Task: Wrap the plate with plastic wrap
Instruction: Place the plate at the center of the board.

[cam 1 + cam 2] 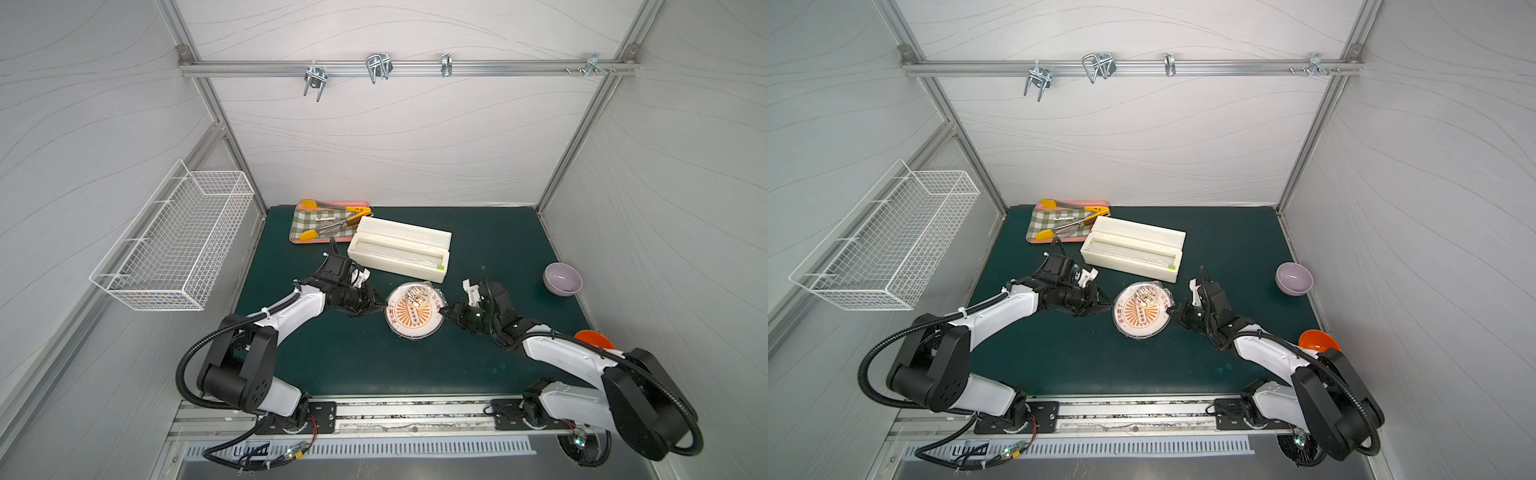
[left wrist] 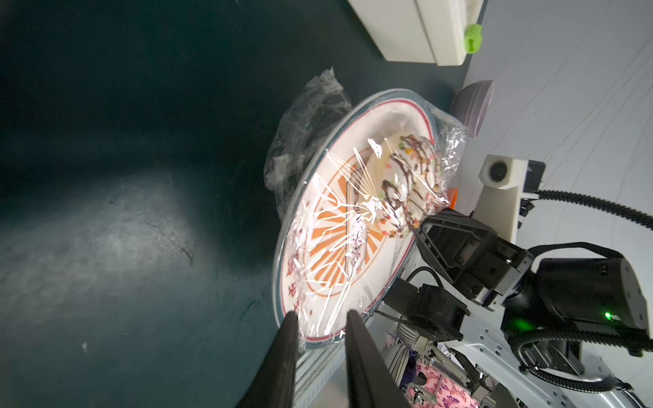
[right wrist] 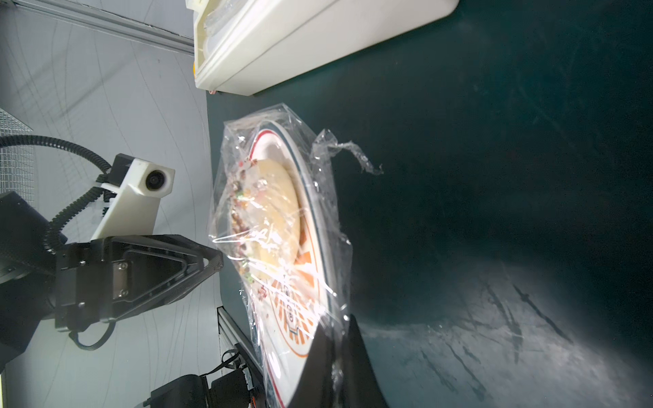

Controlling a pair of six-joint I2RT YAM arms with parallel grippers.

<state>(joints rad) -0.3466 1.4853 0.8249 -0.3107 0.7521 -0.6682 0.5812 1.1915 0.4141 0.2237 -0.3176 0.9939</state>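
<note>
Green tabletop (image 1: 353, 361). The plate (image 1: 409, 322) is held up above it, with the dispenser box (image 1: 399, 249) just behind the plate.

Both top views: left end effector (image 1: 384, 306) is at the plate's left rim and right end effector (image 1: 441, 309) at the opposite rim. The plate lies squarely between them, so neither arm is nearer. It is round, with no long axis to line up on.

Left wrist view: plastic wrap (image 2: 353, 226) is drawn glossy over the plate's face and over the food piece (image 2: 413, 180). A loose crumpled bunch spills past the rim on the plate's box side. The left jaws stand astride the near rim. I cannot tell whether they pinch it or only bracket it.

Right wrist view: the right end effector (image 3: 335, 323) is closed at the plate's rim, with crinkled film caught between its fingers. A free tail of film sticks out from the plate's far edge.

Judgement: the top is covered and the edges are not yet tucked. The slack lies beyond the plate from both end effectors, toward the box, so the next move likely has to reach around that far rim.
</note>
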